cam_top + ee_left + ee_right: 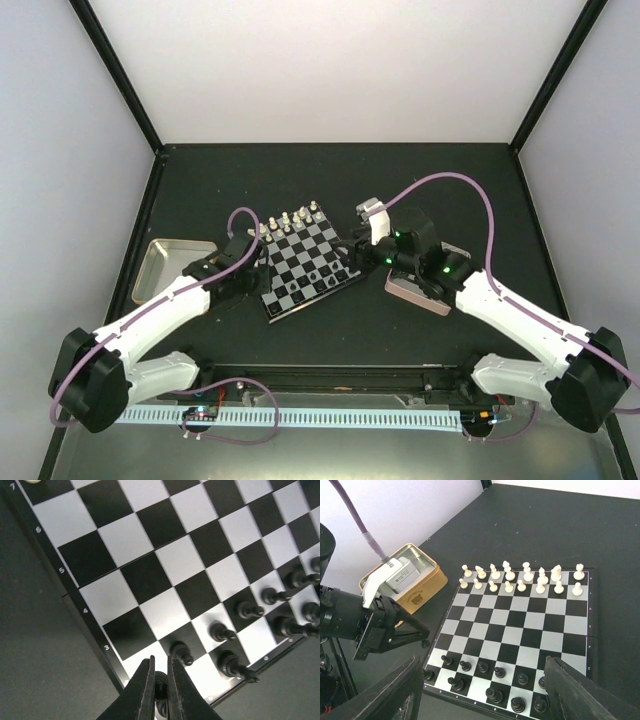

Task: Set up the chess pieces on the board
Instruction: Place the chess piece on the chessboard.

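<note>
The board (300,255) lies central on the table (450,180), its 3 o'clock corner hidden under the right gripper (482,680), whose fingers are spread wide. At its 8 o'clock corner the left gripper (161,662) pinches a black piece (160,692), mostly hidden between the fingers.

The left tool (160,661) hung over a corner of the board (150,575). Its two fingers (142,690) were drawn almost together, with a black piece (160,686) caught between them. More black chess pieces (248,611) stood in two rows along the adjoining board edge. One pale piece (33,481) peeked in at the opposite end. The dark surface (35,650) lay alongside the numbered rim.
</note>
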